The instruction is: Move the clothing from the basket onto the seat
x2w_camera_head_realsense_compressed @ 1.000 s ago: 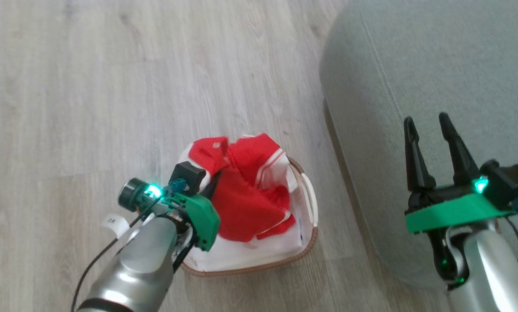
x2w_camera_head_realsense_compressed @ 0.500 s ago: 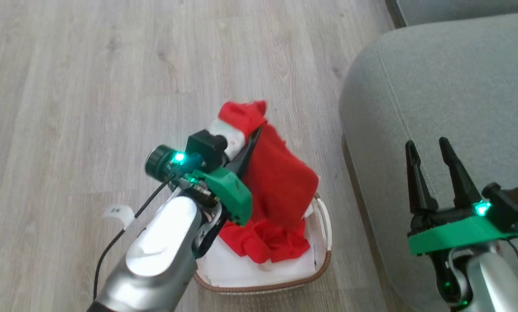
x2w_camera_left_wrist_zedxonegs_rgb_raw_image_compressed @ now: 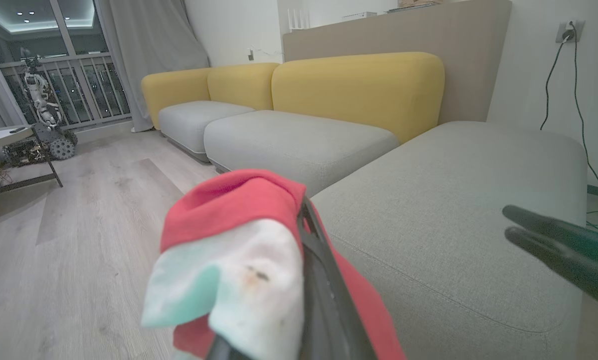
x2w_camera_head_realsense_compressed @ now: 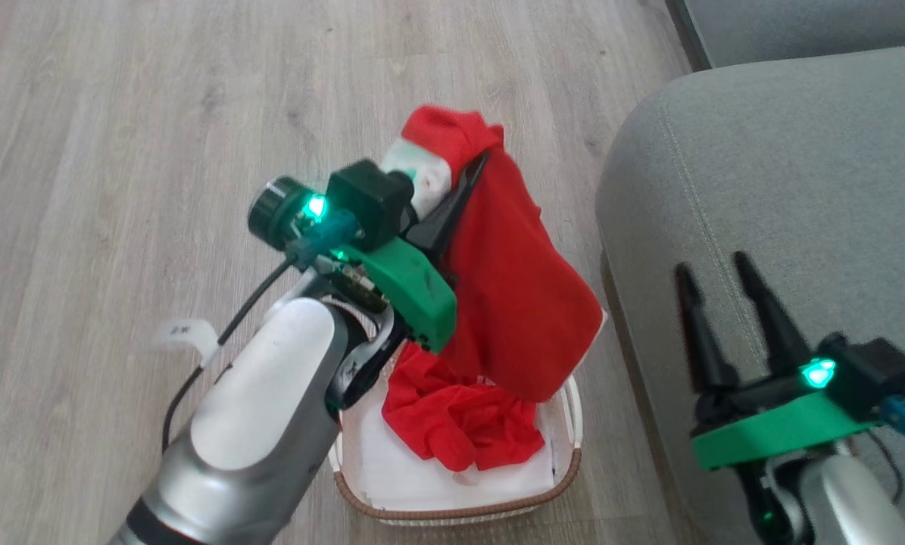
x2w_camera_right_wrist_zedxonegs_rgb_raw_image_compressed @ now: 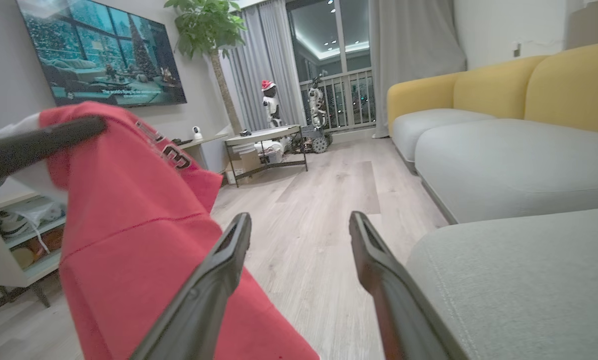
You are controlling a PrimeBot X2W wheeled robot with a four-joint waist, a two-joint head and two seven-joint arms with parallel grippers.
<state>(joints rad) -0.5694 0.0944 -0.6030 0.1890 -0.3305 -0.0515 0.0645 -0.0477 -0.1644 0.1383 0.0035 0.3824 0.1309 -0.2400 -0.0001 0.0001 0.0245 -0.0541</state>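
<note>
Red clothing (x2w_camera_head_realsense_compressed: 520,303) (white-trimmed) hangs bunched from left end effector (x2w_camera_head_realsense_compressed: 476,163).

Pale wood floor (x2w_camera_head_realsense_compressed: 119,113), wall television (x2w_camera_right_wrist_zedxonegs_rgb_raw_image_compressed: 103,55), potted plant (x2w_camera_right_wrist_zedxonegs_rgb_raw_image_compressed: 206,25).

The clothing (x2w_camera_head_realsense_compressed: 520,303) was bright red with a white edge. The basket (x2w_camera_head_realsense_compressed: 567,477) was cream-white with a brown woven rim. The seat (x2w_camera_head_realsense_compressed: 785,174) was grey-green, the floor (x2w_camera_head_realsense_compressed: 119,151) was pale wood-grain, and the sofa backs (x2w_camera_left_wrist_zedxonegs_rgb_raw_image_compressed: 359,85) were yellow.

Two red garments (x2w_camera_head_realsense_compressed: 520,303); one basket (x2w_camera_head_realsense_compressed: 460,515); three grey seat cushions (x2w_camera_left_wrist_zedxonegs_rgb_raw_image_compressed: 449,200); two hands (x2w_camera_head_realsense_compressed: 712,266).
</note>
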